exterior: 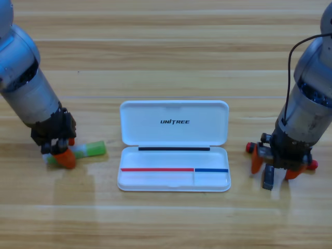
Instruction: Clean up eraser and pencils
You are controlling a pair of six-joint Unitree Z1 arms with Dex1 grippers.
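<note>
At the far left of the frame we see the left gripper point(61, 153) pointing down over the pale end of the pale-and-green pencil point(89, 150), which lies flat on the tabletop point(166, 57); only its light-green half shows clearly, sticking out to the right, while the translucent end is mostly covered by the orange fingers point(66, 158). The fingers sit on either side of that end, but we cannot tell whether they actually grip it. In the middle, the white case point(174, 122) lies open, lid folded back toward the top of the frame, and its lower tray holds none of the task's things. At the right, the right gripper point(274, 167) points down with its fingers spread apart; the eraser point(268, 178), a small dark block, stands between them near the lower tip, apparently not clamped. The black-and-red pencil point(251, 148) is almost wholly hidden behind this gripper: we make out only a red end at its left and another red bit at its right.
</note>
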